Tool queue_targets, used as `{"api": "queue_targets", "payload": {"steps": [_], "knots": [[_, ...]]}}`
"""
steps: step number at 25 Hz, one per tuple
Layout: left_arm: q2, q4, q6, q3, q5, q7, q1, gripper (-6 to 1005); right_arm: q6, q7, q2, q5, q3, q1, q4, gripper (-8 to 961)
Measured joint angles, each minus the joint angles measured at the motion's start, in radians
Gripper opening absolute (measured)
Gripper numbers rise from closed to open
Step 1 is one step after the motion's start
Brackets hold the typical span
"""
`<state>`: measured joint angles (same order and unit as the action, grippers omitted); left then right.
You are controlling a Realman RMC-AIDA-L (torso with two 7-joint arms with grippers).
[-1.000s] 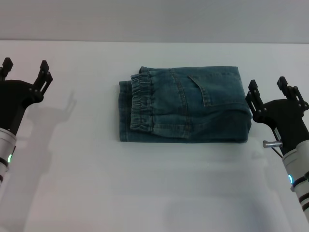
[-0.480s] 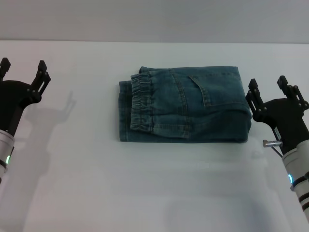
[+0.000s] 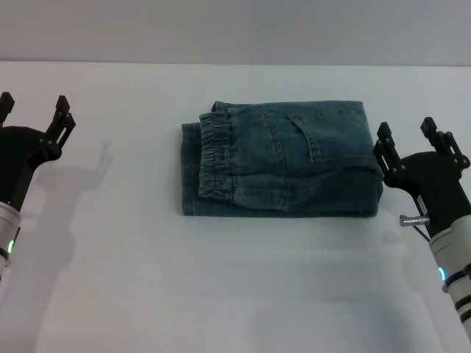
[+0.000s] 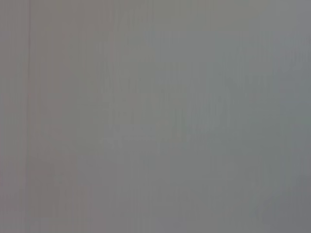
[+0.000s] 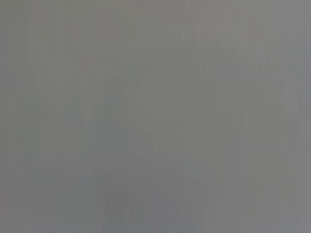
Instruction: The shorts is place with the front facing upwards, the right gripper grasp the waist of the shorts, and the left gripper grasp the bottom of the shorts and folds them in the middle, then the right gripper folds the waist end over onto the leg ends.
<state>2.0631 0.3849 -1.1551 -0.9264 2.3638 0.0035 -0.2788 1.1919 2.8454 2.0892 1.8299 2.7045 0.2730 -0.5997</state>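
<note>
Denim shorts (image 3: 283, 158) lie folded into a compact rectangle on the white table (image 3: 235, 279), in the middle of the head view. The puckered elastic waist (image 3: 213, 158) lies on top at the bundle's left side, over the straight leg ends (image 3: 189, 169) that show just beyond it. My left gripper (image 3: 33, 110) stands open at the far left, well away from the cloth. At the far right, my right gripper (image 3: 408, 136) is open and holds nothing, just beside the folded edge. Both wrist views show only plain grey.
The table's far edge (image 3: 235, 63) meets a grey wall behind the shorts. White tabletop stretches in front of the shorts and between them and the left gripper.
My left gripper has drifted a little farther left, away from the shorts. The right gripper and the shorts have stayed where they were.
</note>
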Motion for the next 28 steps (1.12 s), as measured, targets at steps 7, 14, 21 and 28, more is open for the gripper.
{"api": "queue_targets", "payload": {"steps": [7,14,21,28], "knots": [[0.002,0.002,-0.001,0.0,0.0,0.007,0.007,859,0.0,0.0,0.0,0.0,0.002,-0.003,0.002,630],[0.0,0.001,-0.013,0.005,0.0,0.01,0.011,859,0.0,-0.002,0.0,0.0,0.001,-0.003,0.0,630],[0.0,-0.005,-0.014,0.006,0.0,0.01,0.012,859,-0.001,-0.002,0.0,0.0,0.003,-0.003,-0.002,630],[0.0,-0.008,-0.014,0.008,0.0,0.009,0.012,859,-0.003,-0.002,0.0,0.0,0.004,-0.003,-0.002,630]]}}
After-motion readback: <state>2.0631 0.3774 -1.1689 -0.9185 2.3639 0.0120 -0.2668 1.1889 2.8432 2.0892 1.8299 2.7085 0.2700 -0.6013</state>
